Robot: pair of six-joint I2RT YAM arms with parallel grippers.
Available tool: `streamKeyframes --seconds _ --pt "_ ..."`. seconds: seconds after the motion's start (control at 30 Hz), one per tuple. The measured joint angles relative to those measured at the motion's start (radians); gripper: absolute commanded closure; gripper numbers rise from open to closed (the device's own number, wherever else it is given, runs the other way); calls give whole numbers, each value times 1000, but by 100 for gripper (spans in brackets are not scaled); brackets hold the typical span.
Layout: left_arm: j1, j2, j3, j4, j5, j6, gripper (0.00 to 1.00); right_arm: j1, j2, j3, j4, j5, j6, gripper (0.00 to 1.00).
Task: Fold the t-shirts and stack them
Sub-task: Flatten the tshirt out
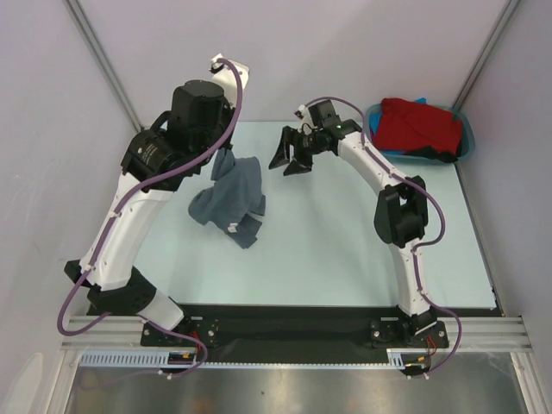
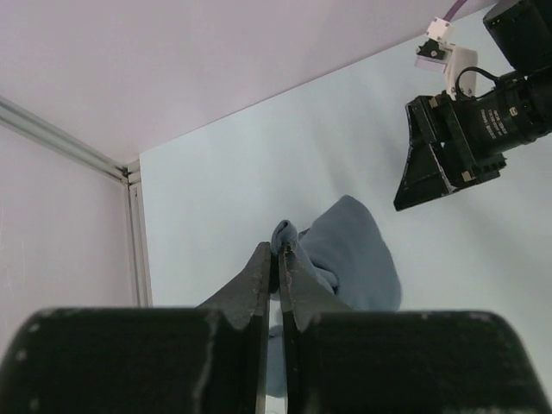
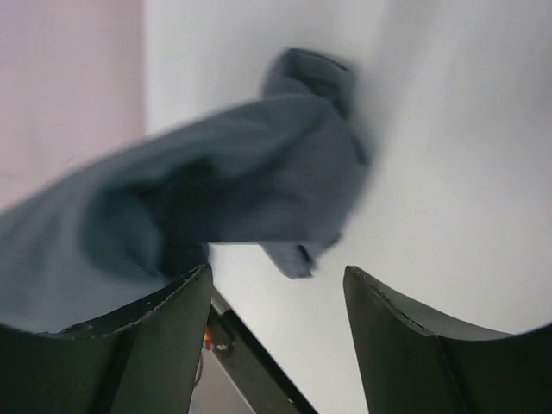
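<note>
The left end effector (image 2: 278,252) is pinched almost closed on a fold of the slate-grey t-shirt (image 1: 231,191). The shirt hangs crumpled and bunched, its lower folds reaching down to the counter (image 1: 345,250). The right end effector (image 3: 276,280) stands wide, gripping nothing, just beside that shirt. The red t-shirt (image 1: 421,125) lies heaped in the teal tub (image 1: 467,138) at the far right.
</note>
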Motion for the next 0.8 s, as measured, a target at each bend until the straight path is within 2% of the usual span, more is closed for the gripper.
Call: streamKeyframes --seconds 0.17,0.33,0.37,0.43,0.47,0.53,0.57,0.8 --pt "1 -2 -8 2 0 5 91 10 31 -11 220 -205 179 32" --pt "9 -5 -21 3 -1 9 91 37 135 4 335 -306 311 32" --pt "11 -6 -22 3 -1 9 91 44 153 0 351 -320 333 34" --pt "18 -10 -26 5 -1 10 91 53 163 -31 396 -348 376 46" --pt "22 -14 -30 5 -1 10 90 57 163 -51 422 -360 399 67" --pt "28 -23 -37 5 0 10 91 65 163 -86 491 -389 445 82" --pt "30 -26 -41 6 0 10 90 68 161 -102 518 -399 466 98" --pt "40 -42 -79 6 0 9 90 60 130 -175 639 -430 551 100"
